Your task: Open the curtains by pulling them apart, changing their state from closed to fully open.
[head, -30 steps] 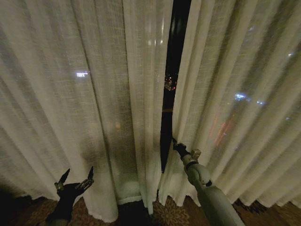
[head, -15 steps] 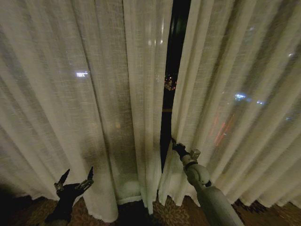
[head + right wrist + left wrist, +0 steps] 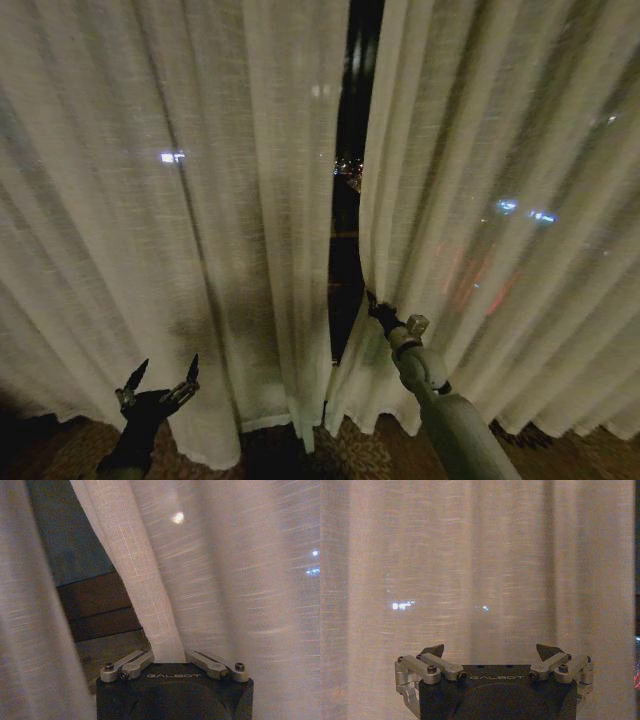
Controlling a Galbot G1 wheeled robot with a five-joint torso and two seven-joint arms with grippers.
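At the dark gap between the two sheer off-white pleated curtains, the right gripper (image 3: 372, 303) sits on the inner edge of the right curtain panel (image 3: 500, 200); in the right wrist view that hem (image 3: 165, 645) runs down between its fingers, which seem closed on it. Both panels hang vertically, so the pull should go sideways, to the right. The left gripper (image 3: 160, 380) hangs low with fingers spread wide, holding nothing, just before the left curtain panel (image 3: 150, 180). Curtain tops are cut off.
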